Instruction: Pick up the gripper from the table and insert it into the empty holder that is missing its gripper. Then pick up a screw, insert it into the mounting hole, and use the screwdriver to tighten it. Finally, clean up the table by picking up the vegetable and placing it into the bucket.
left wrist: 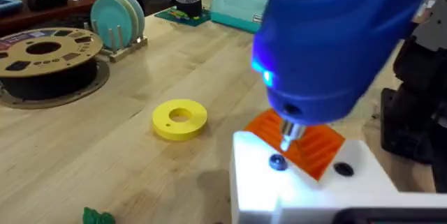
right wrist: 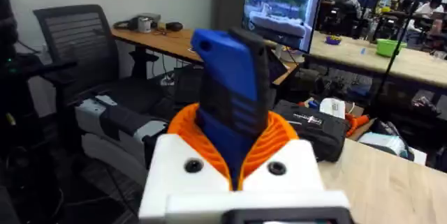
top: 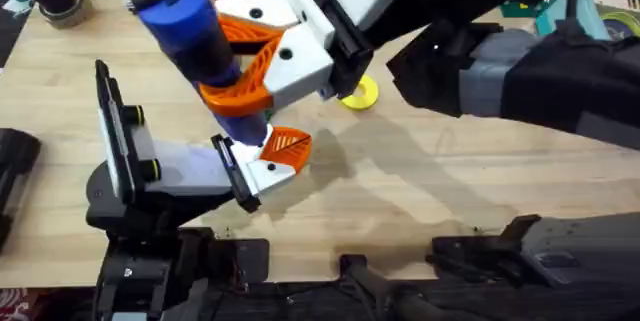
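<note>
My right gripper (top: 235, 61) reaches across from the right and is shut on the blue screwdriver (top: 185, 21), which stands nearly upright between its orange pads (right wrist: 279, 137). The screwdriver (left wrist: 335, 42) has a blue light on. Its metal tip (left wrist: 288, 137) points down onto a dark screw (left wrist: 277, 162) in the white holder (left wrist: 279, 189) of my left gripper (top: 275, 156). The orange ribbed gripper (left wrist: 311, 147) sits in that holder, right behind the tip. A second hole (left wrist: 342, 169) shows beside it. The vegetable is in view and the bucket is out of view.
A yellow disc (left wrist: 179, 118) lies on the wooden table (top: 450, 181) just beyond the holder. Farther back stand a filament spool (left wrist: 45, 60), a rack of teal plates (left wrist: 119, 18) and a tape roll (top: 60, 6). A bright green lump (left wrist: 98, 217) lies near my left gripper.
</note>
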Action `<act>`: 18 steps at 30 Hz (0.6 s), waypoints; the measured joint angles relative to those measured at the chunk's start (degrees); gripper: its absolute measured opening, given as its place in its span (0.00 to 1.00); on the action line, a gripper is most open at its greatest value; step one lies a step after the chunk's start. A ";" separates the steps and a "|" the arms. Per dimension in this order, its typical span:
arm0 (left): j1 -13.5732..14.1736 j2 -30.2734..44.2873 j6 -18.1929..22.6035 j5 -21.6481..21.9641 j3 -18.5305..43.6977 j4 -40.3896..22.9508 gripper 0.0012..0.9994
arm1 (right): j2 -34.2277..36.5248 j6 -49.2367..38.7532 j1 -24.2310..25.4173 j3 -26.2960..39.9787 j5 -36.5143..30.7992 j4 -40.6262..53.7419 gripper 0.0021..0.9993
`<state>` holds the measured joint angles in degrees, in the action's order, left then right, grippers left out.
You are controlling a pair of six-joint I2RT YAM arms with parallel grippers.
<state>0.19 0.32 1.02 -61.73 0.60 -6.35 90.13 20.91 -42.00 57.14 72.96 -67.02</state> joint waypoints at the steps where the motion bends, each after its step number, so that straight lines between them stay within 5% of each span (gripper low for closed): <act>1: 0.00 0.00 0.00 0.00 0.00 0.00 0.00 | 0.03 -0.02 0.00 0.00 -0.01 0.00 0.02; 18: 0.00 0.00 0.00 0.00 0.00 0.00 0.00 | 0.92 -0.39 0.00 0.00 -0.02 0.72 0.02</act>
<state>0.19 0.32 1.02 -61.73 0.60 -6.35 91.05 20.51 -42.00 57.14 72.95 -66.30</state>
